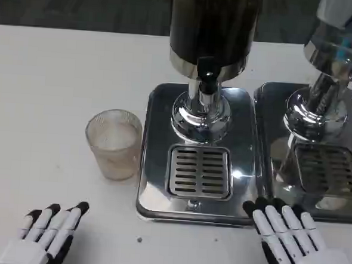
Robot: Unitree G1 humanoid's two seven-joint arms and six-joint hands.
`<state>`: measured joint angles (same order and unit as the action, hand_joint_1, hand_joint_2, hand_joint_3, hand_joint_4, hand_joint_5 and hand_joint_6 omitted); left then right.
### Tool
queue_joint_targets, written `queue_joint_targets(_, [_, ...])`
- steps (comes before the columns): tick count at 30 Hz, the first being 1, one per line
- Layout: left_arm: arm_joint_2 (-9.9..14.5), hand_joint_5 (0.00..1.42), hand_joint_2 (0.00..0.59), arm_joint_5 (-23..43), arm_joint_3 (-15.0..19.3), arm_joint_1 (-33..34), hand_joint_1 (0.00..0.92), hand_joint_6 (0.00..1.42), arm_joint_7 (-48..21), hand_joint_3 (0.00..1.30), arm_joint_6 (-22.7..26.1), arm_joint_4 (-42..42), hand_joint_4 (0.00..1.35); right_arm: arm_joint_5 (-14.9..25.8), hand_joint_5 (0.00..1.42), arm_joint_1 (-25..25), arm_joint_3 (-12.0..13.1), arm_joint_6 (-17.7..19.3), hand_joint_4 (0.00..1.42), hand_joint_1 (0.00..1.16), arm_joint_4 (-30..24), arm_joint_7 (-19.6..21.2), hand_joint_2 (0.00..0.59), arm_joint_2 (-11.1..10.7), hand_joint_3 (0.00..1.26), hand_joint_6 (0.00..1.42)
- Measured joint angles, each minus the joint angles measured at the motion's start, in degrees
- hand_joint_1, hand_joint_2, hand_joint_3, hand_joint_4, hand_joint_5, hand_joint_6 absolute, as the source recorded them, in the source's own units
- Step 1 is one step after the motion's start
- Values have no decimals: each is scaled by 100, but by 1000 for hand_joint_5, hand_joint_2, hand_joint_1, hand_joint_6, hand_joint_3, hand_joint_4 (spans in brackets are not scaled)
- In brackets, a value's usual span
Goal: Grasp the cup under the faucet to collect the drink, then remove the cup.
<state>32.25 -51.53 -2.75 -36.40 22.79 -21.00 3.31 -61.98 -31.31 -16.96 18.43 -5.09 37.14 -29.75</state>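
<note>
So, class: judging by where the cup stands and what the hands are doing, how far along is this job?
Nothing looks done yet. The glass cup stands on the table left of the dispenser's drip tray, not under the faucet. Left hand and right hand rest open, holding nothing. Left: grasp, fill, remove.

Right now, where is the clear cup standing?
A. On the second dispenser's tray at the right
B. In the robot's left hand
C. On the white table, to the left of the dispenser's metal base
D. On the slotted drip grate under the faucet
C: the clear cup stands on the white table beside the left edge of the dispenser's metal base, while the drip grate under the faucet holds nothing.
</note>
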Motion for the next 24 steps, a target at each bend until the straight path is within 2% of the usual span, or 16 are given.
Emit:
queue_joint_targets(16, [1, 0, 76, 211, -15, 38, 0, 0, -3, 0, 46, -3, 0, 280, 0, 147, -11, 21, 0, 265, 59, -8, 479, -5, 0, 0])
queue_joint_targets(24, [25, 0, 58, 679, 108, 184, 0, 0, 10, 0, -261, -247, 0, 434, 0, 213, -18, 19, 0, 263, 49, -125, 479, 107, 0, 35])
